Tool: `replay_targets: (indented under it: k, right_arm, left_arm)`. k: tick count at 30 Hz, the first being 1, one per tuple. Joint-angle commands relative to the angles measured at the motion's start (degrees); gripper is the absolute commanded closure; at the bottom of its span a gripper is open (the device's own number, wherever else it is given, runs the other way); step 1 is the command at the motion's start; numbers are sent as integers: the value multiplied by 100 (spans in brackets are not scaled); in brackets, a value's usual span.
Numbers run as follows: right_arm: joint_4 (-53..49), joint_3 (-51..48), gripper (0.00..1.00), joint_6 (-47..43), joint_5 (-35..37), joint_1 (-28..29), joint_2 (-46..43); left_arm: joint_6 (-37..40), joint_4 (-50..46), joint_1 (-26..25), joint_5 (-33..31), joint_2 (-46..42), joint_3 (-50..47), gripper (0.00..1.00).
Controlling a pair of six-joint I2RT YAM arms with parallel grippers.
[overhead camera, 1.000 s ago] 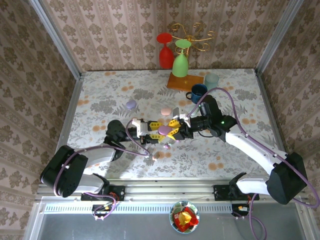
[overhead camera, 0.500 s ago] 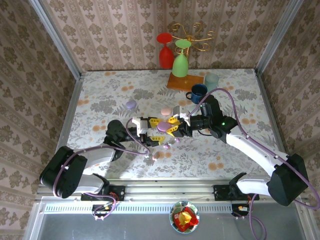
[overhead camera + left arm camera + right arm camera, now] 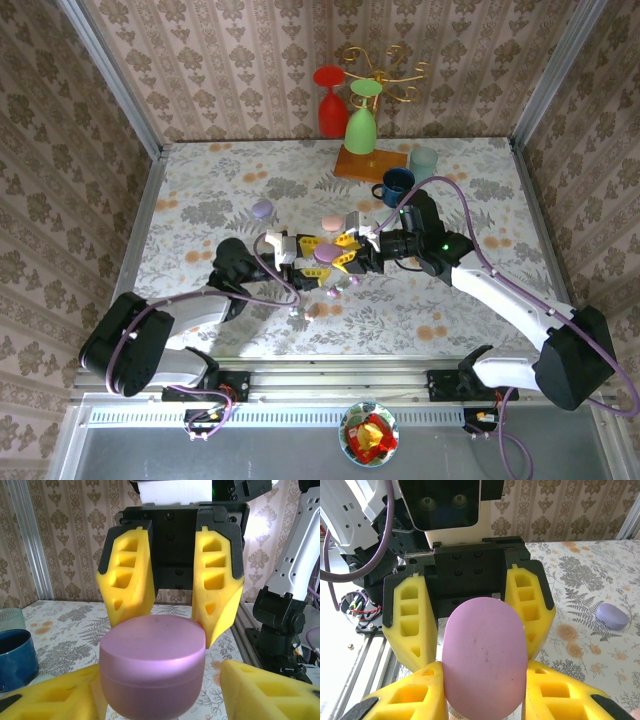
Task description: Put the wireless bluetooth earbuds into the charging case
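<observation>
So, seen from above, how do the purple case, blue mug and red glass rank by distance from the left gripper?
1. The purple case, just beyond the left gripper, to its left.
2. The blue mug, farther back on the right.
3. The red glass, at the back wall.

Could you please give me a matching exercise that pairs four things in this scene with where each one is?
Things:
1. pink case
2. lilac case
3. blue mug
4. green glass

Places:
A. upside down on the wooden board
B. beside the pale cup
C. gripped in the right end effector
D. lying alone on the left half of the table

Pairs: 1-C, 2-D, 3-B, 4-A
</observation>
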Motion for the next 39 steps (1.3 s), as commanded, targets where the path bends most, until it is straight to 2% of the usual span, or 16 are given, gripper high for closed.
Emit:
replay_targets:
  k: [1, 3, 9, 11, 14, 17, 20, 23, 34, 39]
  right_arm:
    - [-76, 60, 72, -19, -103, 1, 46]
    - [-76, 75, 71, -27, -114, -3, 44]
    - [-142, 118, 71, -53, -112, -2, 89]
    - [-99, 100, 69, -6, -102, -1, 71]
    - [43, 57, 68, 105, -14, -3, -10]
    - [301, -47, 49, 281, 417, -3, -107]
    - [467, -100, 39, 442, 904, -3, -153]
    - [715, -147, 36, 692, 1135, -33, -199]
    - [1003, -208, 35, 1124, 973, -141, -306]
    - [1170, -226, 35, 1259, 1616, -143, -319]
  left_arm:
    - [-202, 100, -26, 85, 39, 197, 43]
    - [-246, 123, -33, 88, 59, 204, 49]
    - [-350, 273, -38, 158, 127, 207, 56]
    - [-352, 291, -39, 177, 127, 191, 64]
    - [-326, 292, -30, 190, 127, 166, 69]
    - [-396, 349, -26, 260, 127, 158, 78]
    - [-436, 363, -30, 294, 110, 163, 83]
    - [-410, 348, -26, 321, 110, 150, 85]
    - [-422, 370, -2, 371, 92, 101, 89]
    - [-510, 378, -4, 474, 64, 121, 90]
